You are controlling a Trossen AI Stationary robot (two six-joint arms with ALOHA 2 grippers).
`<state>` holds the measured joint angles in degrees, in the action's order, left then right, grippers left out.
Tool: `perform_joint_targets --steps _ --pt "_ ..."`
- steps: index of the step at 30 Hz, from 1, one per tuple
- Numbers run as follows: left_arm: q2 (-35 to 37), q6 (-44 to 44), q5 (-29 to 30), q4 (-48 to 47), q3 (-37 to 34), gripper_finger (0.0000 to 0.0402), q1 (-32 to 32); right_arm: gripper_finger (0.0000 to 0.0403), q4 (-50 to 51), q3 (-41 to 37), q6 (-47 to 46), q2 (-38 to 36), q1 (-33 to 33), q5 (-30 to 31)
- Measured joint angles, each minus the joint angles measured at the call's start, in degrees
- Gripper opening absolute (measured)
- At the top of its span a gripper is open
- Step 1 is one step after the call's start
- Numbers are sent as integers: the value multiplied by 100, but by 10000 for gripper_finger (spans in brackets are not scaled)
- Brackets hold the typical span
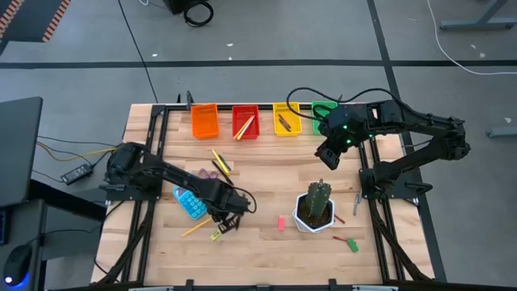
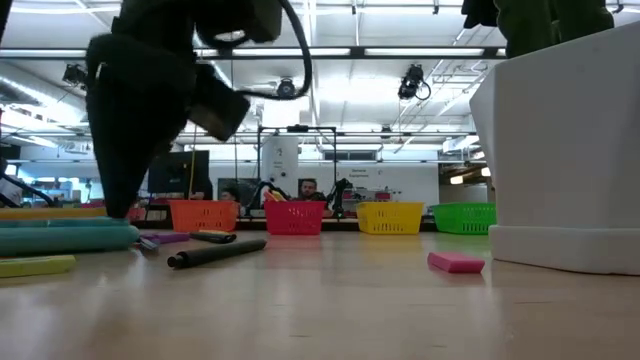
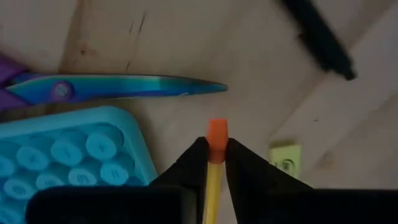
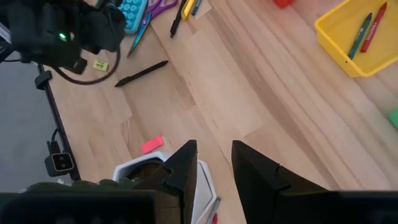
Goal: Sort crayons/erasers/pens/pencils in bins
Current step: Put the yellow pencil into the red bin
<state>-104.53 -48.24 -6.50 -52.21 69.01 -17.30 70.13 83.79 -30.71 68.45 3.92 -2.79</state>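
High view shows the left gripper (image 1: 229,212) low beside the blue calculator (image 1: 189,203), left wrist view shows its jaws pinching a yellow pencil (image 3: 213,168) just below its eraser, a light, stiff stick likely to pivot, while right wrist view shows the right gripper (image 4: 214,163) open and empty.

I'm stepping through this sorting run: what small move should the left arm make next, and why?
Probably lift straight up: the left end effector is shut on the yellow pencil near its orange eraser tip, low over the table by the blue calculator and scissors.
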Motion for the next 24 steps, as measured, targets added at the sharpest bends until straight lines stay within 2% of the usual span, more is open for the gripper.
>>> perform_joint_targets --steps 7,12,15,19,24 --pt "565 -90 75 -6 2 28 207 107 -2 0 85 -2 0 47" --pt "1028 -186 499 109 9 48 582 107 -4 0 86 -2 1 129" --pt "1297 -183 797 241 9 56 902 107 -2 0 84 -2 0 129" --pt "1626 -31 1116 590 9 45 1407 107 -2 0 9 -2 0 129" --pt "1917 536 1339 1386 11 35 2049 107 -2 0 -84 -2 0 125"
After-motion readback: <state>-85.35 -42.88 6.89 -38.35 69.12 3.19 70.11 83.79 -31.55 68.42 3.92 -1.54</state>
